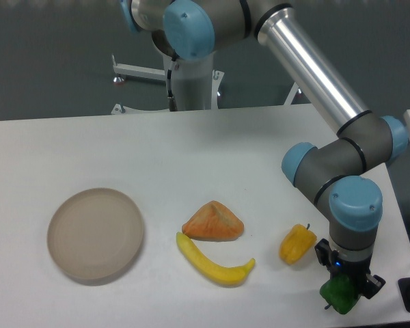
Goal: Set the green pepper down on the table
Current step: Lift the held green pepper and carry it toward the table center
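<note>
Your gripper (344, 287) is closed around the green pepper (338, 295) at the front right corner of the table (191, 150); you cannot tell whether the pepper touches the surface. Just to its left lies a yellow pepper (296, 244), then a banana (214, 263), an orange wedge (213, 222) and a plate (96, 234).

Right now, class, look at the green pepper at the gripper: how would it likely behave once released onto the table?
The green pepper looks lumpy and rounded, so it may rock or roll a little on the flat table. Its glossy skin suggests it could slip between the fingers of the gripper. It is held close to the table's front edge, so a roll might carry it off.
</note>
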Motion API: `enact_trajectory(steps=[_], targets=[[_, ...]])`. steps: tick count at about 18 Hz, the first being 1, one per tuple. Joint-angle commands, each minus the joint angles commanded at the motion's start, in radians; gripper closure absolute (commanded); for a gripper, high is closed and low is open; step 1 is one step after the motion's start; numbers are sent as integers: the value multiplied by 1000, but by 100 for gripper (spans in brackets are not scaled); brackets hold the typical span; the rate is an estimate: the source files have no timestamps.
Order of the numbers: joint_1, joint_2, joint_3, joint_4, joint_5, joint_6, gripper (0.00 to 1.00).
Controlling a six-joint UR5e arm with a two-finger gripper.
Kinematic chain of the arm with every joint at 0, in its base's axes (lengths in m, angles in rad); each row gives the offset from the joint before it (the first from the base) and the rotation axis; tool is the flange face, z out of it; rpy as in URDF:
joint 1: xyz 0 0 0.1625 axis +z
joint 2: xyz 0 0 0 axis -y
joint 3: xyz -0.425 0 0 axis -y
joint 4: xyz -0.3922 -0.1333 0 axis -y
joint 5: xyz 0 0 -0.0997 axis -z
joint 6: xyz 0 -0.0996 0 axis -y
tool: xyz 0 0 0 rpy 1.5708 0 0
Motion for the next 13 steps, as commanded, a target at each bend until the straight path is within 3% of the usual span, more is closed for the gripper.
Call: enact_trajectory(steps=[8,13], targets=[[-21,14,-9,-3,-2,-8,60],[-21,55,-34,-37,-44,-15,60]])
